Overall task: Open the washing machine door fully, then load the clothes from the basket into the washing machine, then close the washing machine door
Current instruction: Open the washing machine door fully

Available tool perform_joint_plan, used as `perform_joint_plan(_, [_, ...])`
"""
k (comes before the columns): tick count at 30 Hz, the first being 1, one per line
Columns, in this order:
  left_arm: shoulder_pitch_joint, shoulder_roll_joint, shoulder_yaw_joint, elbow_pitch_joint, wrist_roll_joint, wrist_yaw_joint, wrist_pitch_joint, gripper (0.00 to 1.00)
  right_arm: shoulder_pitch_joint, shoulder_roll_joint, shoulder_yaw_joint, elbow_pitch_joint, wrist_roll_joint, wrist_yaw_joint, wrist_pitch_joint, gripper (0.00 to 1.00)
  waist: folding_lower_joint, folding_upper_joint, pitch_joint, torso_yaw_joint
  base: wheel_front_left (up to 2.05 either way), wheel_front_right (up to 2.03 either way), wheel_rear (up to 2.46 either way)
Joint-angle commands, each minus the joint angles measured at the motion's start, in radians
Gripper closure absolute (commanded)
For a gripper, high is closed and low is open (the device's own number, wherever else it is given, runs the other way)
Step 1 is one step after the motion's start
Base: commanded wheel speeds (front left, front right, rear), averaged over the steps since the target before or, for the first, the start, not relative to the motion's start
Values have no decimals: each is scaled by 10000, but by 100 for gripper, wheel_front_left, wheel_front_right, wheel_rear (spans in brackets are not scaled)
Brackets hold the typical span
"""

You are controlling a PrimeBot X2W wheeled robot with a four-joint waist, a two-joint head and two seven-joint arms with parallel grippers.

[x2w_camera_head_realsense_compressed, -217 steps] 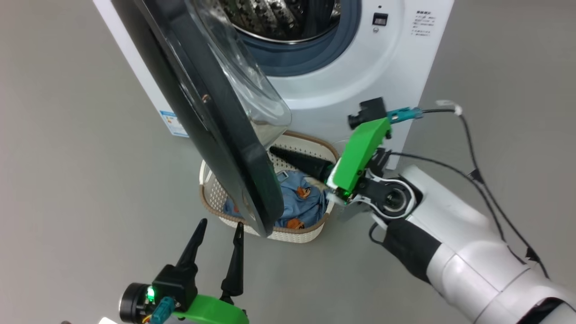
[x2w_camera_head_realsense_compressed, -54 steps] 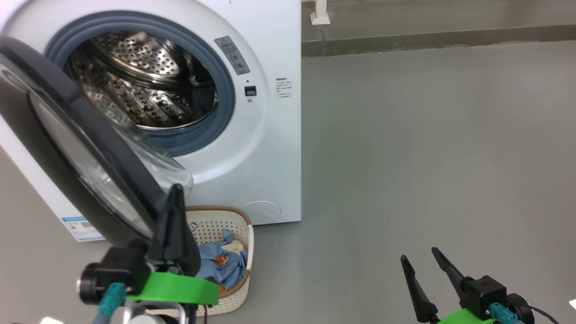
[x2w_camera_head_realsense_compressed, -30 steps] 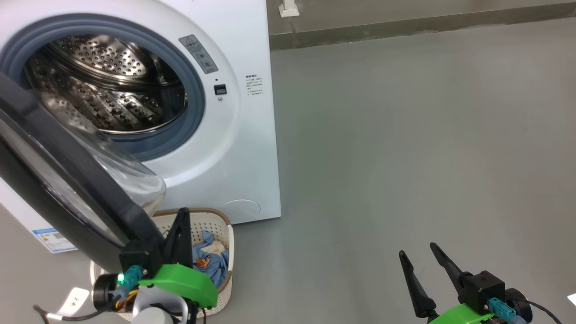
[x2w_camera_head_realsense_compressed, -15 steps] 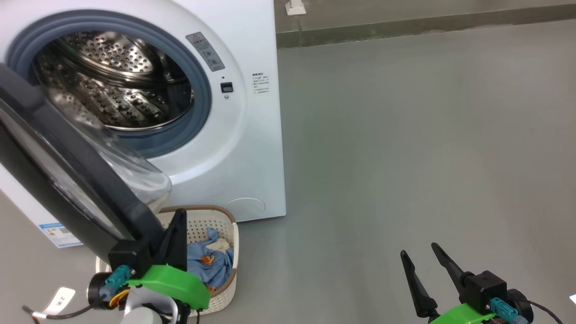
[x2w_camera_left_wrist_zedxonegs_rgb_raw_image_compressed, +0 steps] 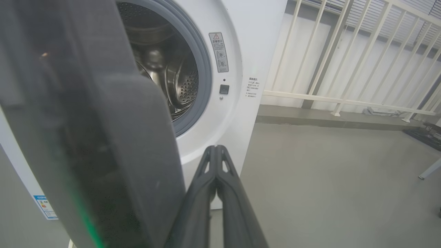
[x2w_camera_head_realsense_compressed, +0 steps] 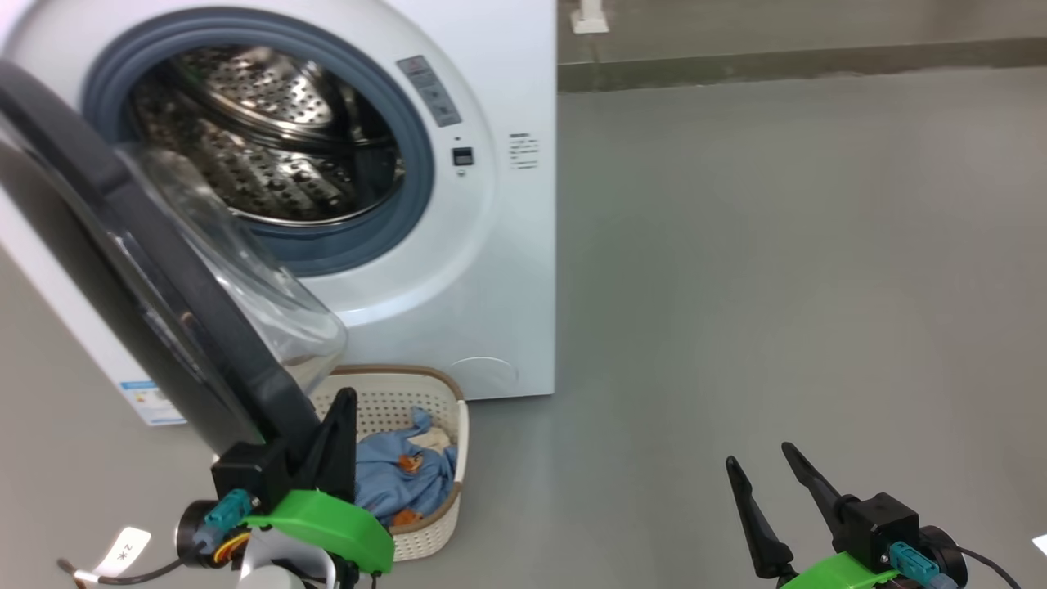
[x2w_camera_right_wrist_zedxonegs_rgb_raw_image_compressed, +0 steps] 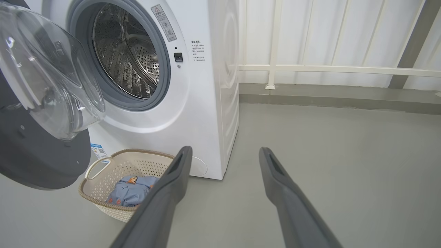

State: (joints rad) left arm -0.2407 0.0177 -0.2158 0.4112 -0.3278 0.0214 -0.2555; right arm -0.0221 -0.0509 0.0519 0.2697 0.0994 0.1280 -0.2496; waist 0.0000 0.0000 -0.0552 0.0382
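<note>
Bordering the washing machine door point(x2w_camera_head_realsense_compressed: 155, 262) (open) are closed left jaws.

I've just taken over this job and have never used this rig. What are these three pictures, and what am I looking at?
It is a wheeled robot with two arms, each ending in two long dark fingers. One picture comes from its head, looking down; the other two come from cameras on the left and right wrists, looking along each arm's fingers. Ahead stands a big white front-loading washing machine, its round black-rimmed glass door swung open. On the grey floor before it sits a cream perforated plastic basket holding light-blue printed clothes. The left fingers are shut together, empty, close beside the door's lower edge. The right fingers are spread open, holding nothing.
</note>
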Motion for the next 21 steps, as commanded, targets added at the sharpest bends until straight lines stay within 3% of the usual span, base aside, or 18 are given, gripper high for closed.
perform_joint_plan(1, [-53, 325, 467, -82, 7, 77, -63, 100, -292, 7, 286, -206, 99, 27, -122, 0, 0, 0, -56, 304, 0, 0, 0])
perform_joint_plan(21, [341, 325, 1088, -70, 374, 8, -63, 100, -181, 7, 471, -126, 352, 27, -122, 0, 0, 0, -322, 1985, 0, 0, 0])
